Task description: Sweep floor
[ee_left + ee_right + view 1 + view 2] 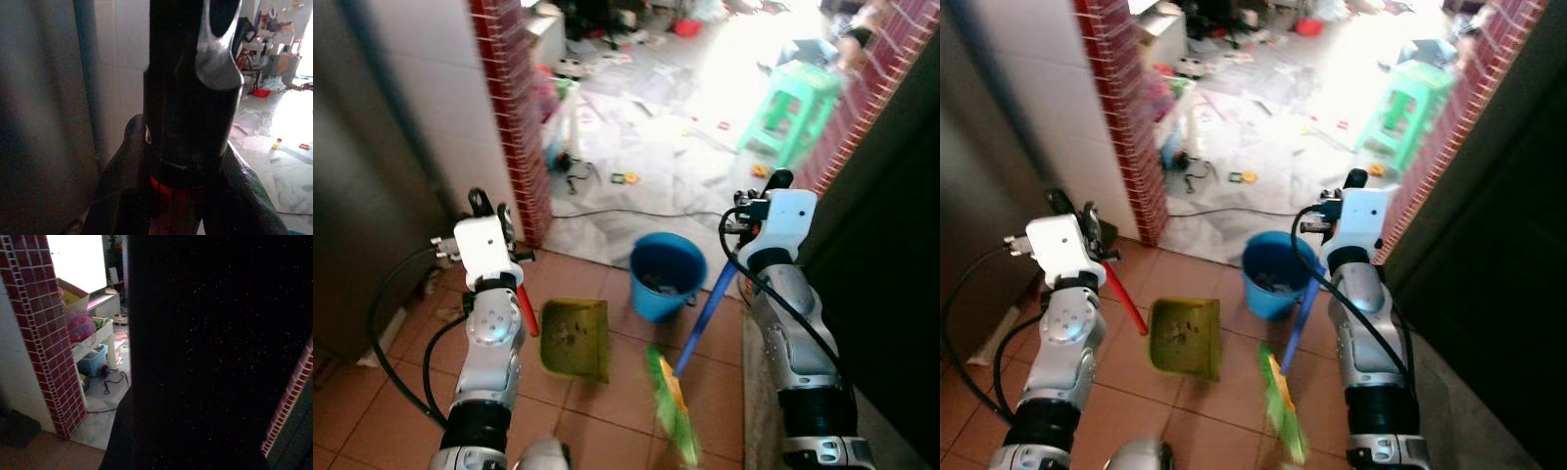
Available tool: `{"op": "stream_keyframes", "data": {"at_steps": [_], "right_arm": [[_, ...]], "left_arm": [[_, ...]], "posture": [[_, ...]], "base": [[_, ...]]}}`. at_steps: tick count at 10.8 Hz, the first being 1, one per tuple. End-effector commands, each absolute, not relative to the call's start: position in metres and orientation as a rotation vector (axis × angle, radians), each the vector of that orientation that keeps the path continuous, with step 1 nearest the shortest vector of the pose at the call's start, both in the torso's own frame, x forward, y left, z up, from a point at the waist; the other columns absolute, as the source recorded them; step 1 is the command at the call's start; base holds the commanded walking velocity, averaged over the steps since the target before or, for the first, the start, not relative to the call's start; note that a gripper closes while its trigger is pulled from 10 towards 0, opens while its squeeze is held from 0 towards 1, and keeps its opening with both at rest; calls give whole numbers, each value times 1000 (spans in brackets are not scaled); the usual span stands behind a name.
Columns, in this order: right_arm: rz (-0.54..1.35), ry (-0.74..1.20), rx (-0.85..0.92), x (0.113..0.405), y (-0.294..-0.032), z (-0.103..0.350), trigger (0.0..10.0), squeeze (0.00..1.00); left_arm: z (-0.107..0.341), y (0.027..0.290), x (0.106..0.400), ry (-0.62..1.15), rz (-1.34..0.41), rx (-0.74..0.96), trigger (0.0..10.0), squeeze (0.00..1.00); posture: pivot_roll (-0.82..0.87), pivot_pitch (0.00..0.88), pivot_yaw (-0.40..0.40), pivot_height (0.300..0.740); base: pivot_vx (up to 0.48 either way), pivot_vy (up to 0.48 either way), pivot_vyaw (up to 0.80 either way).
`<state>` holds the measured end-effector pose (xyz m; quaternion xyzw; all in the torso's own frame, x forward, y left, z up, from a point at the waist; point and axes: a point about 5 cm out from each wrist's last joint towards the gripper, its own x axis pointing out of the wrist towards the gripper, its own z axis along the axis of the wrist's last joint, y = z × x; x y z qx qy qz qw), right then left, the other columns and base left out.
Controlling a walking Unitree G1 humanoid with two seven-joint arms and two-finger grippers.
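A yellow-green dustpan (576,338) lies flat on the terracotta tiles, with its red handle (527,308) rising to my left gripper (485,208). In the left wrist view the black fingers (122,186) are shut around that red handle. A broom with a green brush head (673,406) rests on the tiles to the right of the dustpan. Its blue handle (705,308) slants up to my right gripper (775,182), which is shut on it. In the right wrist view a dark shape close to the lens hides the fingers.
A blue bucket (666,276) stands just beyond the dustpan at the doorway. A red brick pillar (514,117) edges the opening on the left and a dark door (891,245) on the right. Beyond lie a littered grey floor, a cable (636,211) and a green stool (793,108).
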<state>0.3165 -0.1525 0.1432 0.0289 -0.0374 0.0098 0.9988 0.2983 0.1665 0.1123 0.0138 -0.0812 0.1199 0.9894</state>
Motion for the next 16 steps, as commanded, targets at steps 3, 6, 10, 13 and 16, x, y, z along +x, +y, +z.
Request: {"op": "stream_keyframes", "data": {"at_steps": [3,6,10,13,16], "right_arm": [[42,-125,60,320,-144,152,10000,0],[58,-121,73,318,-140,149,10000,0],[121,-147,79,320,-131,153,10000,0],[137,-151,75,319,-129,154,10000,0],[153,-166,76,320,-128,158,10000,0]], "left_arm": [[125,161,298,-179,229,35,10000,0],[131,157,297,-159,237,26,10000,0],[134,158,295,-159,192,28,10000,0],[132,161,289,-156,215,10,10000,0],[129,168,286,-128,251,-16,10000,0]], "posture": [[-35,0,-48,740],[-34,0,-46,740],[-31,0,-46,740],[-39,0,-47,740],[-40,0,-52,740]], "base": [[0,480,423],[0,0,800],[0,0,800],[0,0,800],[0,0,533]]}}
